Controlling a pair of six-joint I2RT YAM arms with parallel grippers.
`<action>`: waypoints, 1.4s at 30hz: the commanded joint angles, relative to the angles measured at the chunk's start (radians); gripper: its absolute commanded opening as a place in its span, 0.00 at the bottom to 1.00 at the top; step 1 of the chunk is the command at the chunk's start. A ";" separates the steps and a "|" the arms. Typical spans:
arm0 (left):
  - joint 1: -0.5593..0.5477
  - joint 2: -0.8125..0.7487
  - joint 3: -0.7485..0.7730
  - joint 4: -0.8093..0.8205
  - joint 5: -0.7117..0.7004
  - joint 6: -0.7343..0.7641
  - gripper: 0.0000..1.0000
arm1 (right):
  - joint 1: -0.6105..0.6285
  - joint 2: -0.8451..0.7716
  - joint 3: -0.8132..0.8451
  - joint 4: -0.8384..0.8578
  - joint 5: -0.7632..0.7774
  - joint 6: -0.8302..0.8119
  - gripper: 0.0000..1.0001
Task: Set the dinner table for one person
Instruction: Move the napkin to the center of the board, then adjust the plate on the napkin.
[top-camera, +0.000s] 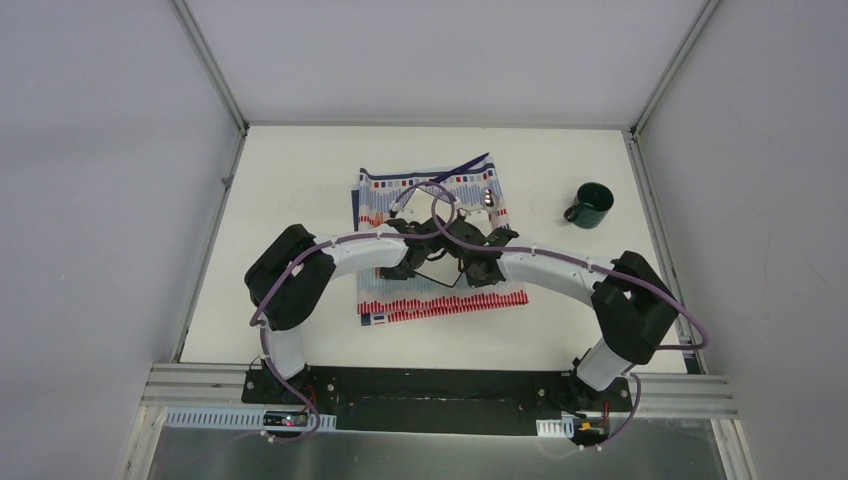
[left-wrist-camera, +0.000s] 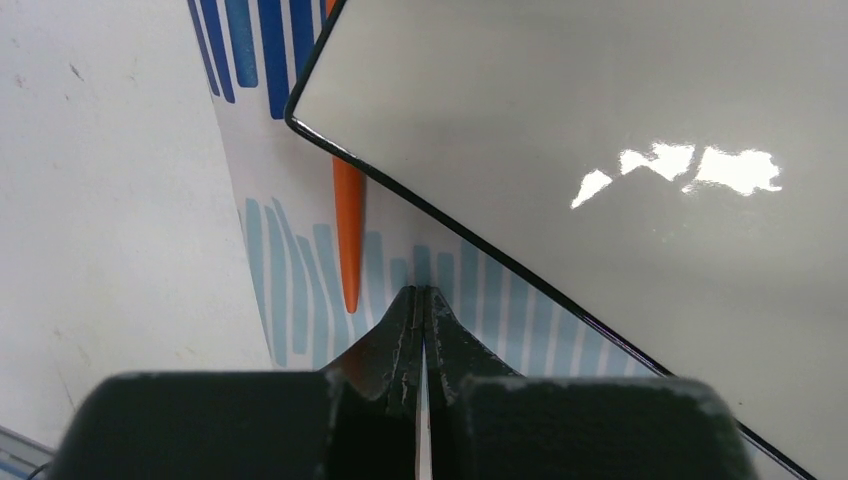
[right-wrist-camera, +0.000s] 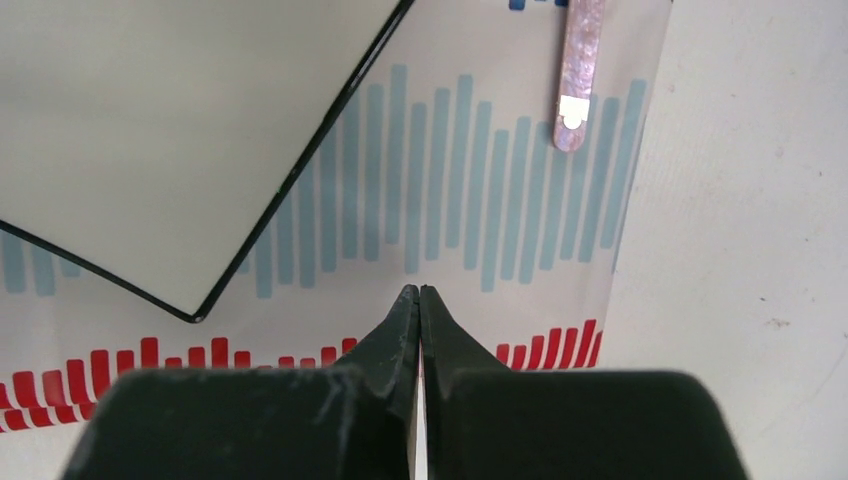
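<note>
Pincers were pressed together: left pincer (left-wrist-camera: 421, 293) and right pincer (right-wrist-camera: 419, 290) hung over the striped cloth (right-wrist-camera: 440, 200) — beside the plate (left-wrist-camera: 600, 150). A green mug (top-camera: 592, 204) stood near the far-right corner of the desk (top-camera: 290, 180).

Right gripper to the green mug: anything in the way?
Nothing upright. The right gripper is shut over the striped cloth; a utensil handle lies flat by the cloth's right edge, toward the green mug. Beyond it only bare dinner table shows.
</note>
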 joint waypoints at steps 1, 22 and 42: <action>-0.102 -0.053 -0.018 0.049 0.013 0.005 0.00 | -0.064 0.136 -0.027 0.140 0.006 -0.041 0.00; -0.115 -0.097 -0.101 0.055 0.011 -0.015 0.00 | 0.103 0.124 -0.205 0.186 -0.162 0.133 0.00; -0.113 -0.247 -0.247 0.097 -0.015 -0.058 0.00 | 0.339 0.177 -0.040 0.132 -0.219 0.218 0.00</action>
